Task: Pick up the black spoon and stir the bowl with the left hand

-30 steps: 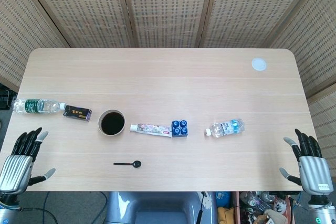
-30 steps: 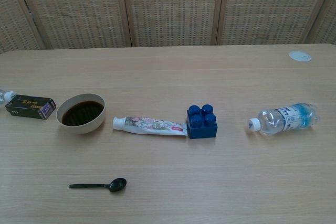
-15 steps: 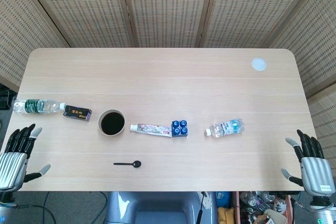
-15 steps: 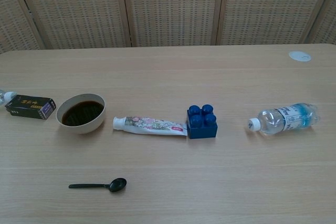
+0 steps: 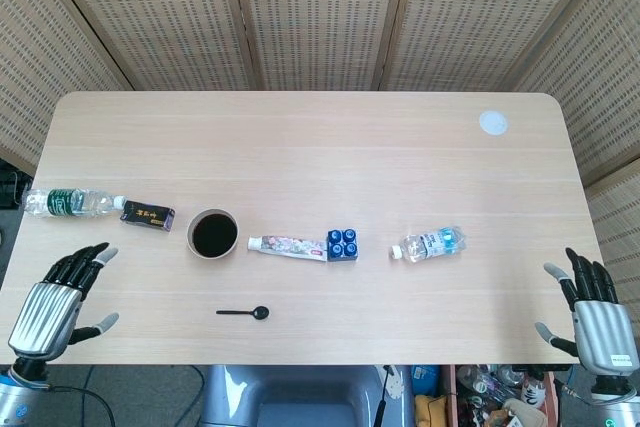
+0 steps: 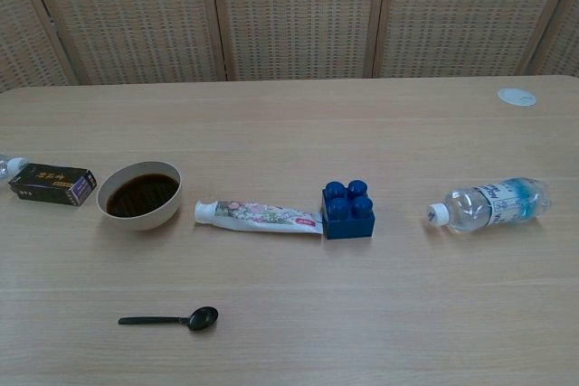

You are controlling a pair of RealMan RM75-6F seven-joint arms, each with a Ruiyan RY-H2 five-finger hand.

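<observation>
A small black spoon (image 5: 244, 313) (image 6: 170, 319) lies flat near the table's front edge, handle pointing left. Behind it stands a bowl (image 5: 212, 233) (image 6: 139, 194) with dark liquid inside. My left hand (image 5: 57, 307) hovers at the front left corner, fingers spread and empty, well left of the spoon. My right hand (image 5: 593, 321) stays at the front right corner, fingers apart, holding nothing. Neither hand shows in the chest view.
A toothpaste tube (image 5: 287, 245) and blue brick (image 5: 343, 243) lie right of the bowl. A black box (image 5: 147, 215) and a green-labelled bottle (image 5: 70, 202) lie to its left. A clear bottle (image 5: 429, 244) lies further right, a white disc (image 5: 492, 123) at the back.
My left hand shifted slightly rightward over the table. The right hand barely moved. Spoon and bowl have not moved.
</observation>
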